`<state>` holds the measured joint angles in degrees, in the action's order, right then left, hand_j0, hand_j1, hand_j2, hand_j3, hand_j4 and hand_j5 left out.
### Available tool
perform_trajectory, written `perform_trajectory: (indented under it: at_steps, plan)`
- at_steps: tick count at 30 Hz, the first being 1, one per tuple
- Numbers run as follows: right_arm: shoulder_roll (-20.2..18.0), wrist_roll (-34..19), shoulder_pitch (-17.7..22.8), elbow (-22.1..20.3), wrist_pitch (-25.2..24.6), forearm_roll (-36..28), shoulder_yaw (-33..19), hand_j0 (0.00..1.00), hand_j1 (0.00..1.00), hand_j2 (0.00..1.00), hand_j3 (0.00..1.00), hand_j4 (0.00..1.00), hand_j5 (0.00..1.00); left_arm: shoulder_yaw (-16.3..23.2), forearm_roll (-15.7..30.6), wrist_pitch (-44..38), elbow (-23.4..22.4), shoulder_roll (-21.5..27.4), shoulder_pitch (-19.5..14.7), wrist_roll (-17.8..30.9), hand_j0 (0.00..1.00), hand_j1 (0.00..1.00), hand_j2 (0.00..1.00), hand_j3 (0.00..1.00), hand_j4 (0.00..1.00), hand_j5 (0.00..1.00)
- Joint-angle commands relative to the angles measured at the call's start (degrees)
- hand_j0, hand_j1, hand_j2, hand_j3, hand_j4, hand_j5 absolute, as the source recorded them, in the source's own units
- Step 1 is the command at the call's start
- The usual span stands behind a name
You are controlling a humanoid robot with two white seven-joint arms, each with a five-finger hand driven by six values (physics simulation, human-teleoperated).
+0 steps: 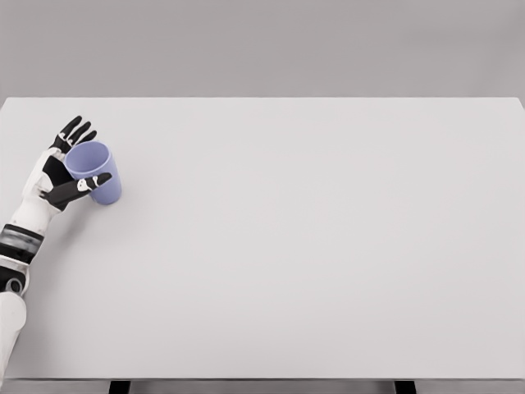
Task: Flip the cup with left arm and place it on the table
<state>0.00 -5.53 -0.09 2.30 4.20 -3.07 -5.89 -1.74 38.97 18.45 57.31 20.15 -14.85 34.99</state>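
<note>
A light purple cup is at the far left of the white table, its open mouth facing up and toward the camera, tilted slightly. My left hand surrounds it: the black fingers stretch out behind the rim and the thumb lies across the cup's front wall. The fingers look extended rather than curled, and I cannot tell whether the cup rests on the table or is held just above it. The left forearm comes in from the lower left. The right arm is out of view.
The table's left edge lies close to the hand. Dark table legs show under the front edge.
</note>
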Motion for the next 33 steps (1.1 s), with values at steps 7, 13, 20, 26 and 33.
perform_trajectory:
  at_steps: [7, 13, 20, 26, 33]
  plan:
    - [0.00, -0.01, 0.00, -0.02, 0.02, 0.00, 0.00, 1.00, 1.00, 1.00, 1.00, 1.00, 1.00, -0.01, 0.32, 1.14, 0.52, 0.07, 0.00, 0.01, 1.00, 1.00, 1.00, 1.00, 1.00, 1.00]
    - [0.00, -0.01, 0.00, 0.07, 0.02, 0.00, 0.00, 1.00, 1.00, 1.00, 1.00, 1.00, 1.00, -0.10, 0.32, 1.23, 1.75, 0.24, 1.23, 0.01, 1.00, 1.00, 1.00, 1.00, 1.00, 1.00]
    - [0.00, -0.01, 0.00, 0.07, 0.02, 0.00, 0.00, 1.00, 1.00, 1.00, 1.00, 1.00, 1.00, -0.45, 0.32, 1.23, 2.19, 0.33, 1.49, 0.01, 1.00, 1.00, 1.00, 1.00, 1.00, 1.00]
    - [0.00, -0.01, 0.00, -0.02, 0.02, 0.00, 0.00, 1.00, 1.00, 1.00, 1.00, 1.00, 1.00, -0.45, 0.32, 1.58, 2.63, 0.42, 1.67, 0.01, 1.00, 1.00, 1.00, 1.00, 1.00, 1.00]
    - [0.00, -0.01, 0.00, -0.02, 0.02, 0.00, 0.00, 1.00, 1.00, 1.00, 1.00, 1.00, 1.00, -0.89, 0.32, 1.59, 3.16, 0.42, 2.11, 0.01, 1.00, 1.00, 1.00, 1.00, 1.00, 1.00]
